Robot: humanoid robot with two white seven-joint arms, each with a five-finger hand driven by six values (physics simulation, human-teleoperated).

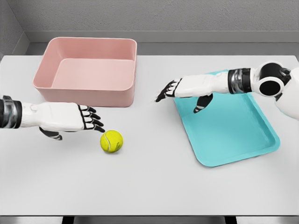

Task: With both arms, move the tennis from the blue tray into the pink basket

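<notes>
The tennis ball [111,141] lies on the white table [149,186], between the pink basket [87,71] and the blue tray [229,126], just beside the left hand [70,116], whose fingers are spread and hold nothing; the right hand [187,88] hovers over the tray's far-left corner, fingers loose and empty.

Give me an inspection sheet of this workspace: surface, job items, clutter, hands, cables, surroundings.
Surface: white table, flat, no spills seen.
Job's things: tennis ball lies on the table, outside both containers; blue tray at right holds nothing; pink basket at rear left holds nothing.
Clutter: nothing seen.
Hands: left hand open, just left of the ball, contact not clear; right hand open, above the tray's left rear corner, holding nothing.
Cables: nothing seen.
Surroundings: grey wall behind the table.
</notes>
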